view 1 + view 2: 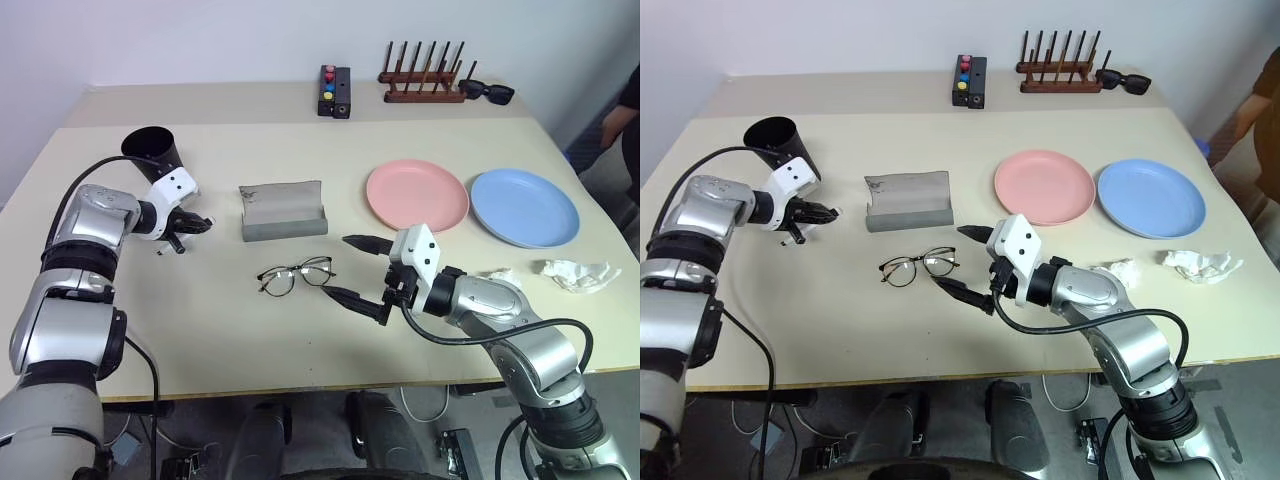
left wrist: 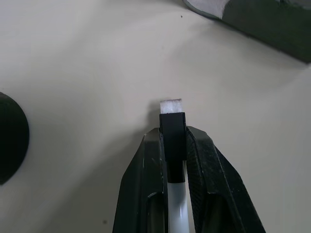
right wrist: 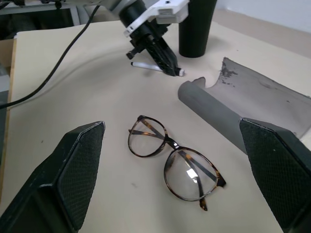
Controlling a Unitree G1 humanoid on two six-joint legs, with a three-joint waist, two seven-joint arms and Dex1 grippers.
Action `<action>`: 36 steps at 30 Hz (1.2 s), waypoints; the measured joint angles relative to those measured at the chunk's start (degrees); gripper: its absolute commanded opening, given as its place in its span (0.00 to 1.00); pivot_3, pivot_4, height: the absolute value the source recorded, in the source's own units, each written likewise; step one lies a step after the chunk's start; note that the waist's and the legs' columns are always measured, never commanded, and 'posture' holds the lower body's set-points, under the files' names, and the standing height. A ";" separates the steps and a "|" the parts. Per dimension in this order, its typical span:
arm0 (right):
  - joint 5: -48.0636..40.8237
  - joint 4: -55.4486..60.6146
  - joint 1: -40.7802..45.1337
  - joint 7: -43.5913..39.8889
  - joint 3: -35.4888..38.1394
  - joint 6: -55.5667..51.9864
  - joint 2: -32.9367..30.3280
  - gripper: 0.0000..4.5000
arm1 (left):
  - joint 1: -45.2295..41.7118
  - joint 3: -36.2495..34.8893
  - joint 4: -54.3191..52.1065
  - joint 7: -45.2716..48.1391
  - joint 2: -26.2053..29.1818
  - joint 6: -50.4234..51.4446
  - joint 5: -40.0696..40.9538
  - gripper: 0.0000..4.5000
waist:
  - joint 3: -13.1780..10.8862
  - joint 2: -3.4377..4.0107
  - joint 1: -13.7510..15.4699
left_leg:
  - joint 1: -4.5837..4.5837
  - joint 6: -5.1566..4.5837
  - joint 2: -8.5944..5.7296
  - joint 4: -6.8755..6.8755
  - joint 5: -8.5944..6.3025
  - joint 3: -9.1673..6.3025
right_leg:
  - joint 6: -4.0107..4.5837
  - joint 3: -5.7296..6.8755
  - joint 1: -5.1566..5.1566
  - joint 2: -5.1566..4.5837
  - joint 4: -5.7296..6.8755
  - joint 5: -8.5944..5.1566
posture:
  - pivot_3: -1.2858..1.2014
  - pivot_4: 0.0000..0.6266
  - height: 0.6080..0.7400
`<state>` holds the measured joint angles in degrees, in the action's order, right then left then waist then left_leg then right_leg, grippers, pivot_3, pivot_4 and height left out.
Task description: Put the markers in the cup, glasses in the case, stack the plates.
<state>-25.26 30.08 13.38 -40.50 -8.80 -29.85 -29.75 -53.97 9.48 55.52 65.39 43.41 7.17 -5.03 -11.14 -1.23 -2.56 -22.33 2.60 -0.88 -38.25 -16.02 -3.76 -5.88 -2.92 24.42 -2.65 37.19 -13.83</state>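
Head view: our left hand grips the white marker beside the cup, ready to lift it in.
Left wrist: fingers pinch its black cap.
Right wrist: right hand gapes empty over the glasses, near the open case.

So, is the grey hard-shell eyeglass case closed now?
No, the grey hard-shell case lies open on the table, its hinged lid folded back and the dark-rimmed eyeglasses lying outside it.
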 measured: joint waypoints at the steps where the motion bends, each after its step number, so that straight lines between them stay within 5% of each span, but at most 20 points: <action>1: 0.07 -0.01 0.06 -0.05 -0.03 0.01 0.00 1.00 | 1.04 -0.68 -1.74 1.13 0.40 0.16 0.82 0.01 | 0.00 0.00 0.06 | -0.02 0.00 0.00 0.00 0.00 -0.02 | 0.00 0.01 0.00 0.00 0.00 0.00 | 0.52 0.24 0.96; 6: 0.29 -0.08 0.16 -0.43 -0.02 0.25 -0.03 1.00 | 8.45 -10.66 -20.47 6.99 0.76 5.22 14.15 0.01 | -0.01 -0.02 0.57 | -0.09 0.00 0.25 -0.05 0.00 -0.01 | 0.00 0.01 0.02 -0.03 -0.03 0.00 | 0.52 0.24 0.96; 12: 0.20 -0.62 3.20 -0.36 0.04 0.30 1.17 1.00 | 4.78 -22.26 -26.79 -8.31 -4.88 4.34 20.85 0.01 | -0.01 -0.02 1.38 | -0.01 0.01 0.13 -0.10 0.01 0.05 | 0.02 0.01 0.00 0.02 0.02 0.03 | 0.52 0.24 0.96; 16: -0.12 -0.87 4.76 -0.64 0.02 0.22 1.67 1.00 | 1.14 -26.99 -22.64 -22.25 -9.71 -4.26 20.64 0.01 | 0.00 -0.03 1.71 | -0.03 0.01 0.08 -0.10 0.01 0.01 | 0.03 0.02 0.01 0.00 -0.01 0.04 | 0.52 0.24 0.96; 23: -0.29 -1.34 4.86 -1.15 -0.14 0.22 1.96 1.00 | -3.10 -26.84 -8.54 -39.25 -8.46 -20.51 13.21 0.01 | 0.01 -0.04 1.70 | -0.02 0.01 -0.03 -0.07 0.01 0.02 | 0.02 0.02 0.01 -0.03 -0.02 0.05 | 0.52 0.24 0.96; 36: -0.30 -1.28 4.26 -0.34 -1.53 0.02 3.24 1.00 | -6.95 -26.57 9.20 -44.38 -9.28 -32.83 12.94 0.01 | 0.01 -0.05 1.68 | -0.04 0.01 -0.10 -0.07 0.01 0.01 | 0.02 0.03 0.01 -0.06 -0.02 0.05 | 0.52 0.24 0.96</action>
<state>-25.56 28.80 17.64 -40.83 -10.34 -29.82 -26.51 -60.92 -17.09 64.72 21.01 34.13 -25.66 7.91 -11.13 -1.28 -0.88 -22.38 2.60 -0.97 -38.32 -16.01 -3.75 -5.86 -2.89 24.43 -2.71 37.16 -13.78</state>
